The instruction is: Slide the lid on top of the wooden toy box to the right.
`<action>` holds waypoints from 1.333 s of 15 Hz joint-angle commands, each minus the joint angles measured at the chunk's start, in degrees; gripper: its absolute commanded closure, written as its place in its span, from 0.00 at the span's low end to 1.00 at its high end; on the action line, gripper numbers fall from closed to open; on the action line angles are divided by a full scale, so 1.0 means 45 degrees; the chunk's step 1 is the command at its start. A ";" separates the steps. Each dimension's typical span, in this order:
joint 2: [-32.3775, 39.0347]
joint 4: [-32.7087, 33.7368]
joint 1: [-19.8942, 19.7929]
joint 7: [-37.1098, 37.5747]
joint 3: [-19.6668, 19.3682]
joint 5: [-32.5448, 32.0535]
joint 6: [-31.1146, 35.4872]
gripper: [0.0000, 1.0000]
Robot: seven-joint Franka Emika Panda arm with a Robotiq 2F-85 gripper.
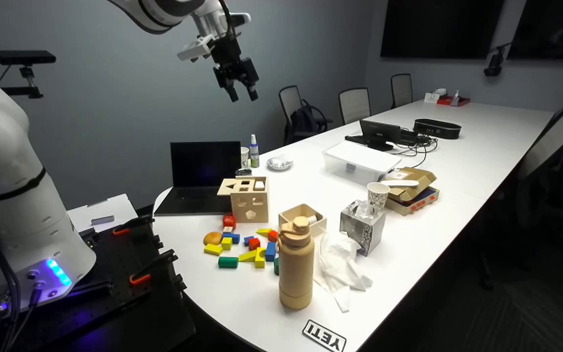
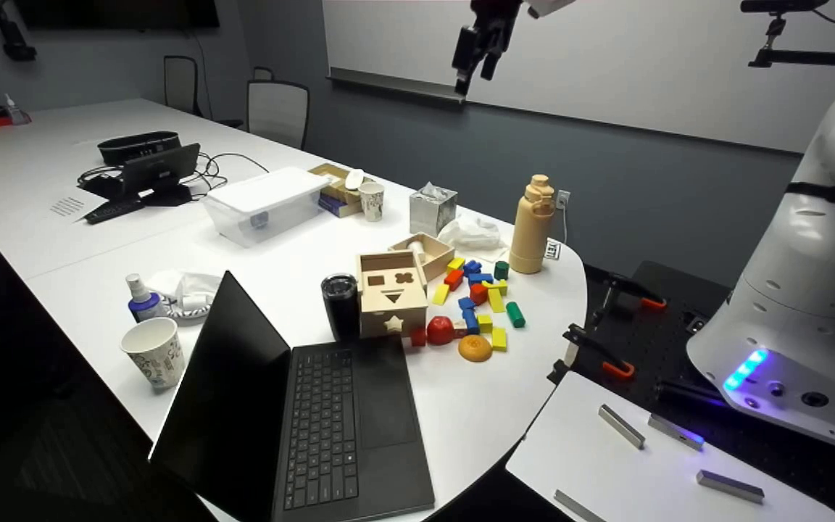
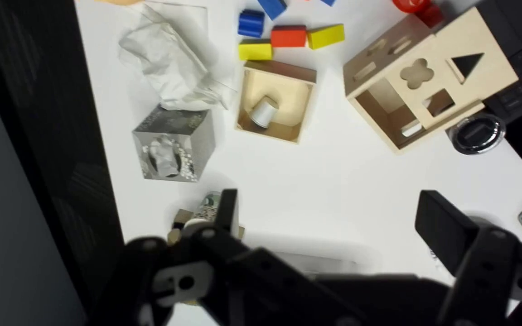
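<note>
The lid (image 3: 443, 77) rests on the wooden toy box (image 1: 249, 207) but juts past its edge towards the laptop (image 2: 323, 413), leaving a strip of the top uncovered. I judge the slide not yet done; what remains is pushing it across that gap. Within the opening shows a pale patch (image 3: 411, 128), perhaps only the counter (image 3: 333, 181) seen through a cut-out. In an exterior view the dark tumbler (image 1: 243, 172) is mostly hidden behind the box. High above, the claw (image 1: 243, 94) stands wide apart, holding nothing; both exterior views cut off the arm (image 1: 210, 22) above it.
</note>
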 commanded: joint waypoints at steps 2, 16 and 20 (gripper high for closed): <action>0.2914 0.0830 0.0729 0.2270 0.1194 0.0595 0.2105 0.00; 1.1032 0.3661 0.1632 0.3525 0.2792 0.7059 0.5445 0.00; 1.2104 0.4481 0.1664 0.3680 0.2836 0.7353 0.4768 0.00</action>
